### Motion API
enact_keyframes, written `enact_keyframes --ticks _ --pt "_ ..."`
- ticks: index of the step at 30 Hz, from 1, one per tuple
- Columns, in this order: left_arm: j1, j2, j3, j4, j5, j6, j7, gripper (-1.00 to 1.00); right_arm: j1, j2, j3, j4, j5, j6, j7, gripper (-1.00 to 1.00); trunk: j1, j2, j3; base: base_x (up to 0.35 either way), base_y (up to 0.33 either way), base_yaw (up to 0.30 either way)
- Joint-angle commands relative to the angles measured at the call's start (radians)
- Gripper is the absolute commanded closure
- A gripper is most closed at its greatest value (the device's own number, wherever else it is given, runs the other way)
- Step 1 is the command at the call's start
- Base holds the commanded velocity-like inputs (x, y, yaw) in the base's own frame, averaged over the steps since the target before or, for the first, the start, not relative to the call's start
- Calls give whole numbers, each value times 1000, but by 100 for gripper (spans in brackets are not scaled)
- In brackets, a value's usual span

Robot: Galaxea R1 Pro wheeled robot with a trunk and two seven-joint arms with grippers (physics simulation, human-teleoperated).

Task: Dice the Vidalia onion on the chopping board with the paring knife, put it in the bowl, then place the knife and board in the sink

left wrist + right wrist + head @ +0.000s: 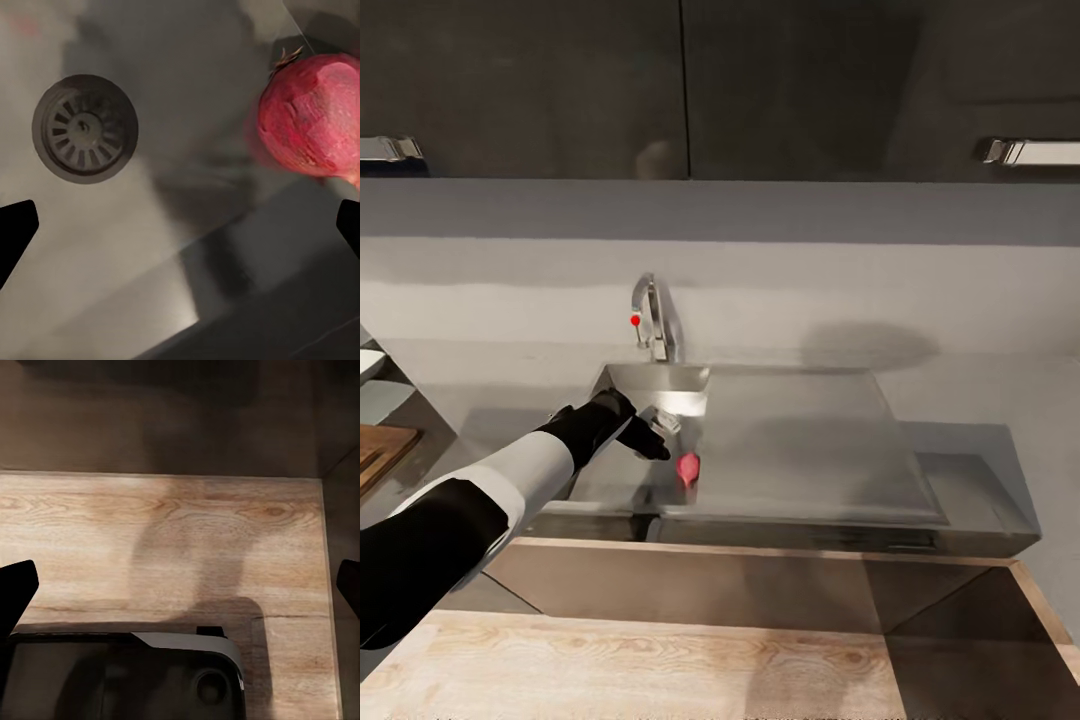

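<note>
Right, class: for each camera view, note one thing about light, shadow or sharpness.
Head view: a soft dark shadow lies on the wall right of the tap, and a bright patch glares on the sink behind the left hand. Left wrist view: the Vidalia onion is slightly blurred at its edge; the drain looks sharper. Right wrist view: a broad arm-shaped shadow crosses the pale wood floor.

Dark upper cabinets (680, 85) across the top of the head view, with chrome bar handles (390, 149) at far left and far right. Below them a plain grey wall (810, 260), banded with soft shadow and paler light. Nearest the camera, pale wood-grain flooring (660, 670). Seen from the right wrist, the same light wooden floor (187, 540) meeting a dark brown panel (180, 412) beyond it.
</note>
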Motion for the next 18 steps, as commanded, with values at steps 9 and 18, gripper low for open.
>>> enact_keyframes --ticks 9,18 --pt "-1 -12 -9 -7 9 4 1 -100 0 2 -7 -2 3 -2 10 -100 1 -2 -16 0 0 0" --pt "-1 -28 -11 -63 10 6 3 -100 0 2 -7 -2 3 -2 10 -100 1 -2 -24 0 0 0"
